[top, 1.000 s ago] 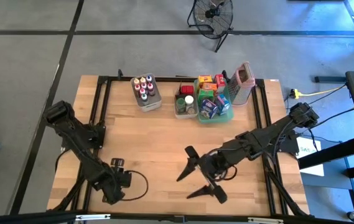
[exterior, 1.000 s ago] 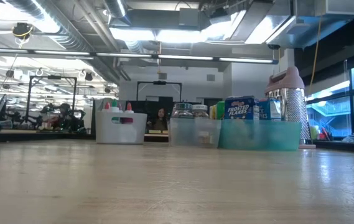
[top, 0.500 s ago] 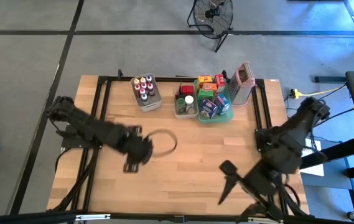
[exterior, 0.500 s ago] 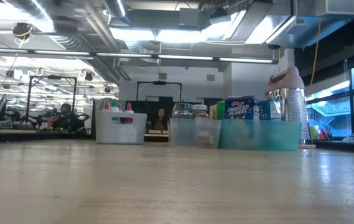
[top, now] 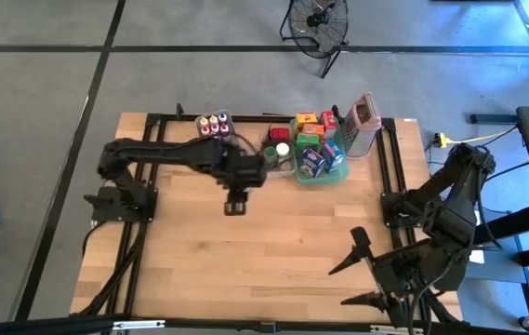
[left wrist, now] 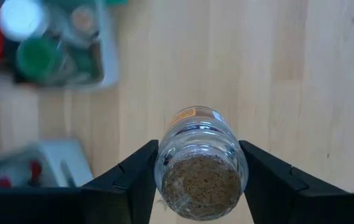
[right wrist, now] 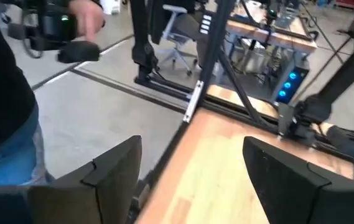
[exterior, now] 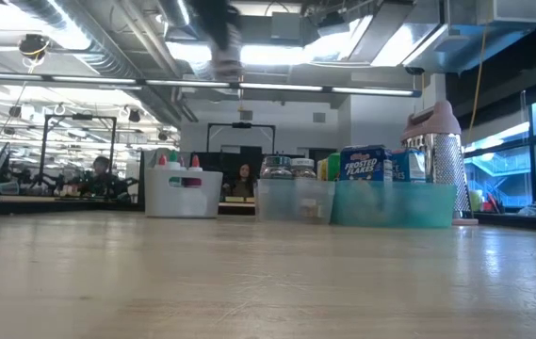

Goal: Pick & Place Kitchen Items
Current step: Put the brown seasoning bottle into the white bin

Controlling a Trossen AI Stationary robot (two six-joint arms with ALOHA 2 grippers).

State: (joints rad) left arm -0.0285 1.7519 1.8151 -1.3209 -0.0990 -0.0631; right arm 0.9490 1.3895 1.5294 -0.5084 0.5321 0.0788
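Spice jar [left wrist: 200, 167], clear glass, brown contents: pinched between the fingers of the left claw [top: 235, 199], carried above the desk [top: 273, 242], clear bins just beyond.
Risk: smooth glass, grip low on the body; a quick swing may tip or slip it.
Right claw [top: 366, 276]: spread, empty, well apart at the desk's near edge.

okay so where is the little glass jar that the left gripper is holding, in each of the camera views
High view: hidden under the left gripper, above bare wood just in front of the bins.
Low view: the jar is not visible; only a dark blur of the arm shows near the top.
Left wrist view: the jar sits centre-bottom, clamped between the two fingers.
Right wrist view: not in it.
Shared landmark: the clear bin of jars.
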